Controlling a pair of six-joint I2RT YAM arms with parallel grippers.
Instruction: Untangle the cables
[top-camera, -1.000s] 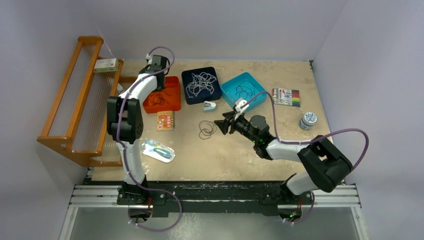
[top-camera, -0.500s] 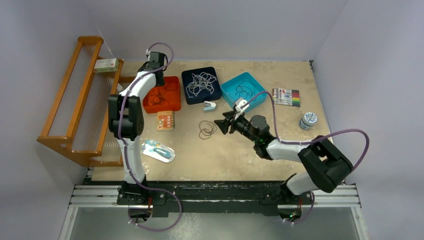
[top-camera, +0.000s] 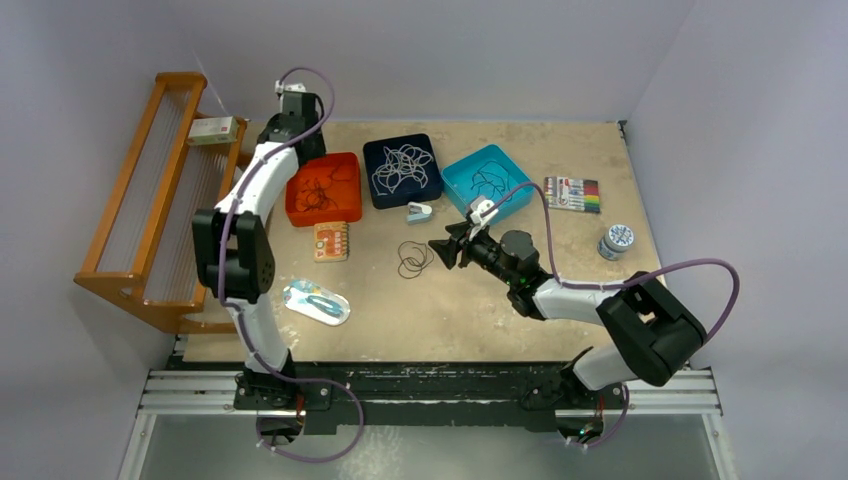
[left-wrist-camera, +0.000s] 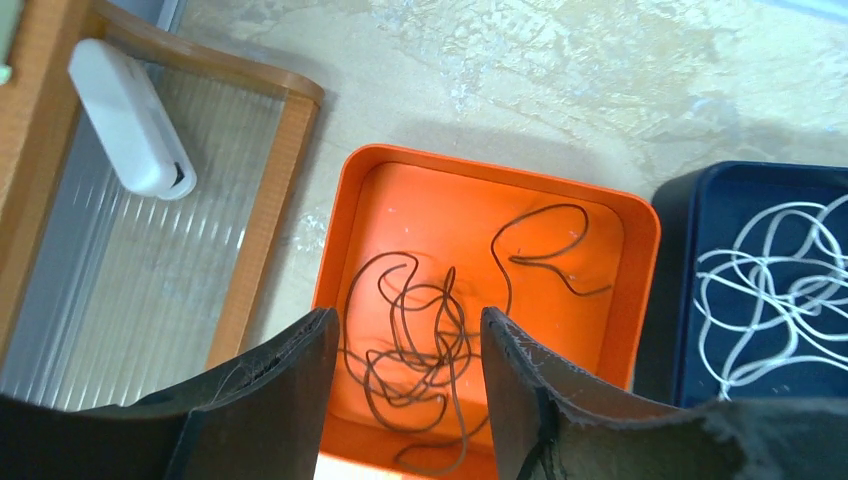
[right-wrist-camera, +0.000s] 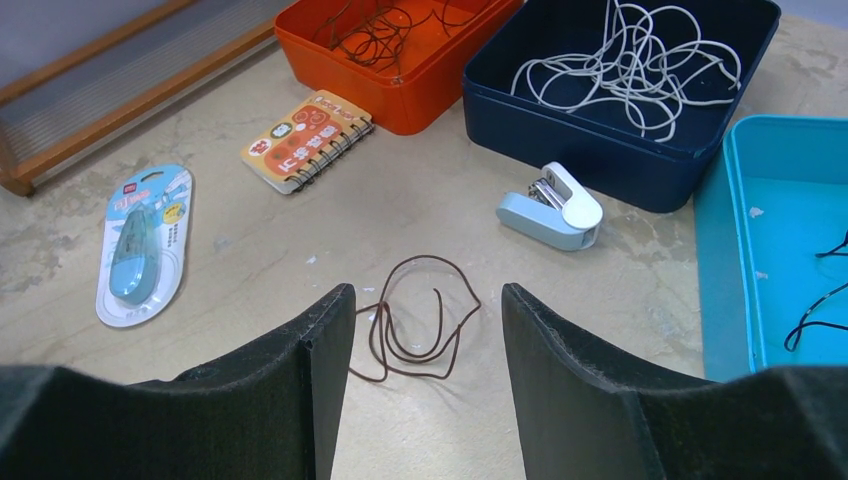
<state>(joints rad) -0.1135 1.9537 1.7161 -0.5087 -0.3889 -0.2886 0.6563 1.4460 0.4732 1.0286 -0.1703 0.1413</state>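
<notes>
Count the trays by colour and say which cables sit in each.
orange tray, brown cables inside: 1
navy tray, white cables inside: 1
teal tray, black cables inside: 1
Total: 3 trays

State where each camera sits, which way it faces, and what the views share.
Top external: above and behind the bases, looking down on the table; left arm and right arm show.
Left wrist: looks down into the orange tray of dark brown cables; open left gripper at bottom.
Right wrist: low over the table, facing the trays; open right gripper frames a loose brown cable.
Shared: the orange tray and navy tray appear in all three.
</notes>
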